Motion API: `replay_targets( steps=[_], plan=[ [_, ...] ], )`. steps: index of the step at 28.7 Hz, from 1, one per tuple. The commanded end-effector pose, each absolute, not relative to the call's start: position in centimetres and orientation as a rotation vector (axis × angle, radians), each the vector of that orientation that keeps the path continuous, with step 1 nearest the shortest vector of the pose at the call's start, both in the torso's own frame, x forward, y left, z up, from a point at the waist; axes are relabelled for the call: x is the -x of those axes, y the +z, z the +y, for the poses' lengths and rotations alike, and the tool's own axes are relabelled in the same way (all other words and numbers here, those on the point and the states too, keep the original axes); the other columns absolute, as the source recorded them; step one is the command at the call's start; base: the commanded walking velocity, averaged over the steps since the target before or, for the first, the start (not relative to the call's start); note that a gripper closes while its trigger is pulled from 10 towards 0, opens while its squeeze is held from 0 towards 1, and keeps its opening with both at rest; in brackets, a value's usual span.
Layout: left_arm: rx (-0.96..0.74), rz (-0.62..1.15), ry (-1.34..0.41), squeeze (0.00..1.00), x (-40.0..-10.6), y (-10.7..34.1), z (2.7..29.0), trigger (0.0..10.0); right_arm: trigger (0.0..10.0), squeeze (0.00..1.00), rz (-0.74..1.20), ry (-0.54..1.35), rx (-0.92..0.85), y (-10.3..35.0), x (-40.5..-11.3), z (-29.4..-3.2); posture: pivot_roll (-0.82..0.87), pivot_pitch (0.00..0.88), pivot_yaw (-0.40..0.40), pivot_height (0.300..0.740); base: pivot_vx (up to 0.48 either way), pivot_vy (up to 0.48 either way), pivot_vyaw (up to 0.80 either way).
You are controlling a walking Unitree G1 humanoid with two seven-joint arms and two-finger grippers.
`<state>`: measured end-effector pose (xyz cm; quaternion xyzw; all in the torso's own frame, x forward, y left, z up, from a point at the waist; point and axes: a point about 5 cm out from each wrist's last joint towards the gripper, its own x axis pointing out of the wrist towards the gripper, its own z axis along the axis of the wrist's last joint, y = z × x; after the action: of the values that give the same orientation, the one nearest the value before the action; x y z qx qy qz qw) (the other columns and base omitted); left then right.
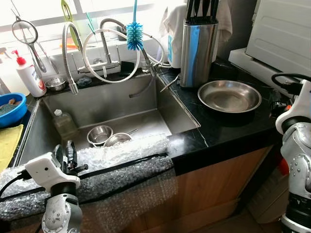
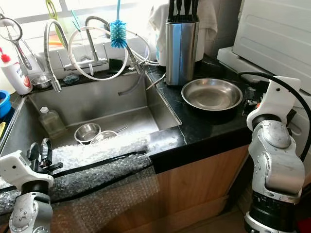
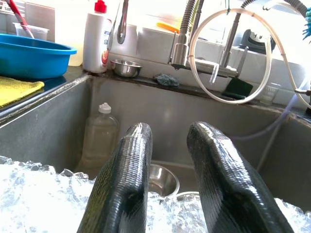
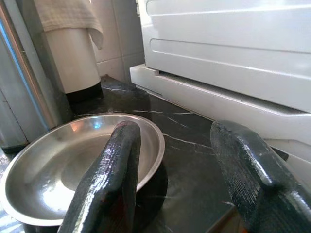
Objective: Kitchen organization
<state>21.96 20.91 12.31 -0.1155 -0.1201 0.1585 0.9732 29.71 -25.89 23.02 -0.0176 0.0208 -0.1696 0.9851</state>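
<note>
A wide steel bowl (image 1: pixel 229 95) rests on the black counter (image 1: pixel 228 127) right of the sink (image 1: pixel 116 104). Two small steel bowls (image 1: pixel 99 134) lie on the sink floor. My right gripper (image 4: pixel 177 128) hovers low at the counter's right end, close beside the wide bowl (image 4: pixel 73 165). Its fingers are open wide with nothing between them. My left gripper (image 3: pixel 170 131) sits at the sink's front edge over bubble wrap (image 1: pixel 116 165), pointing into the sink. It is open a little and empty.
A knife block (image 1: pixel 197 48) stands behind the wide bowl. The faucet with looped hose (image 1: pixel 104 48) and a blue brush (image 1: pixel 134 35) hang over the sink. A plastic bottle (image 1: pixel 63 124) leans in the sink's left corner. A blue basin (image 1: pixel 10 109) is left, a white appliance (image 1: pixel 284 34) right.
</note>
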Motion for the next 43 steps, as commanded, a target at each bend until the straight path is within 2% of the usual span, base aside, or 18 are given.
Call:
replay_targets(
  steps=[1,9,18,23,29,43],
  plan=[
    [0.239,-0.186,0.32,0.0,-22.0,11.4,20.2,10.0,10.0,0.0,0.016,-0.333,0.047,23.8,-30.1,-25.9,-0.12,0.0,-0.001,0.74,0.0,0.0,0.0],
    [0.239,-0.195,0.308,0.0,-22.3,11.8,20.2,10.0,10.0,0.0,0.001,-0.339,0.033,23.7,-30.6,-25.7,-0.09,0.0,0.015,0.74,0.0,0.0,0.0],
    [0.252,-0.205,0.305,0.0,-23.0,11.8,19.8,10.0,10.0,0.0,-0.015,-0.316,0.05,24.1,-31.6,-26.0,-0.08,0.0,-0.003,0.74,0.0,0.0,0.0],
    [0.255,-0.224,0.29,0.0,-23.5,12.7,20.1,10.0,10.0,0.0,-0.035,-0.319,0.023,23.9,-32.0,-25.4,-0.02,0.0,0.048,0.74,0.0,0.0,0.0],
    [0.235,-0.267,0.34,0.0,-23.5,13.3,21.8,10.0,10.0,0.0,-0.011,-0.255,-0.006,22.8,-33.0,-23.4,0.03,0.0,-0.003,0.74,0.0,0.0,0.0],
    [0.223,-0.286,0.375,0.0,-22.7,13.4,22.2,10.0,10.0,0.0,-0.027,-0.226,0.004,22.8,-33.9,-22.9,0.05,0.0,-0.015,0.74,0.0,0.0,0.0]
  ],
)
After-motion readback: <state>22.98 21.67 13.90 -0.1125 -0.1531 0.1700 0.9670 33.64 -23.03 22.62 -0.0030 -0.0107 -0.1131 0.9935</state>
